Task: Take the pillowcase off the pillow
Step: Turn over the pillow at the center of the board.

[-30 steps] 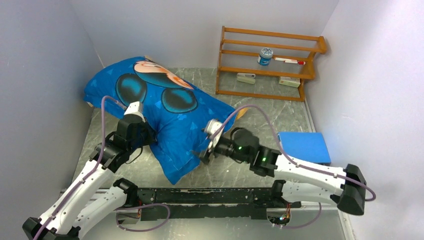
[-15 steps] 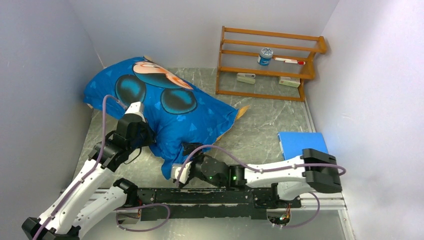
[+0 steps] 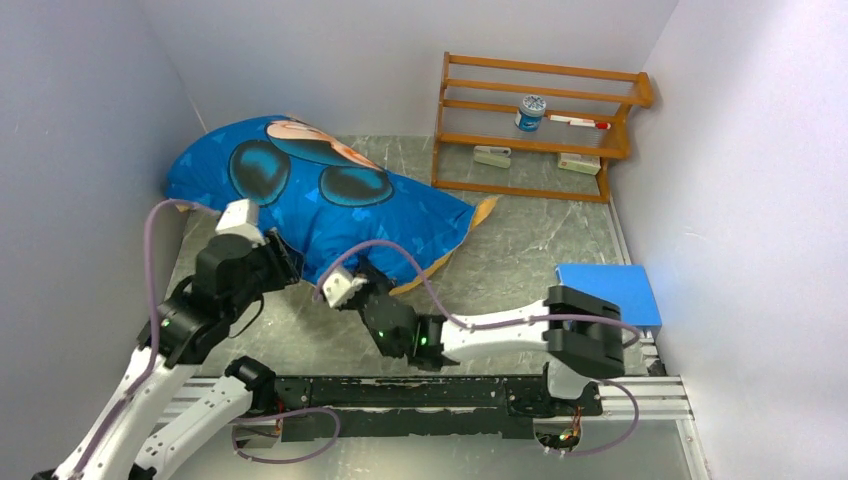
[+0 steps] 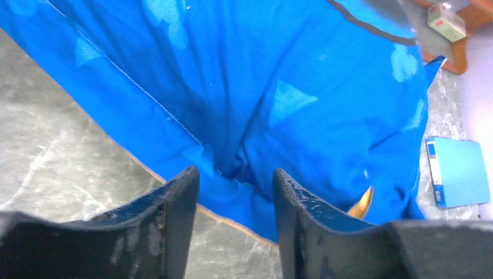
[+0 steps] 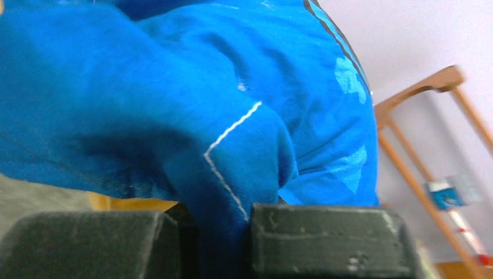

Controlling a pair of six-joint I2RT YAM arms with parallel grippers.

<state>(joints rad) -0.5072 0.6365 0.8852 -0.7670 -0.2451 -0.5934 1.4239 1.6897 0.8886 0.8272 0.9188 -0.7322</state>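
Observation:
The blue pillowcase [image 3: 310, 190] with its cartoon print lies bulging at the back left, an orange strip of its underside [image 3: 482, 213] showing along the lower right edge. The pillow is hidden inside it. My right gripper [image 3: 360, 272] is at the near edge of the case. In the right wrist view that gripper [image 5: 215, 232] is shut on a fold of blue pillowcase [image 5: 174, 87]. My left gripper [image 3: 283, 262] stands at the lower left edge. Its jaws [image 4: 235, 174] are open, with a pinched crease of pillowcase [image 4: 279, 75] just beyond the fingertips.
A wooden rack [image 3: 540, 125] at the back right holds a small jar [image 3: 531, 112] and a few flat items. A flat blue pad [image 3: 608, 293] lies at the right. A grey wall [image 3: 90, 150] runs close along the left of the pillowcase.
My right arm shifted and turned at the pillowcase's near edge and shut on the fabric. My left gripper opened, let go and drew back left. The near corner has pulled back.

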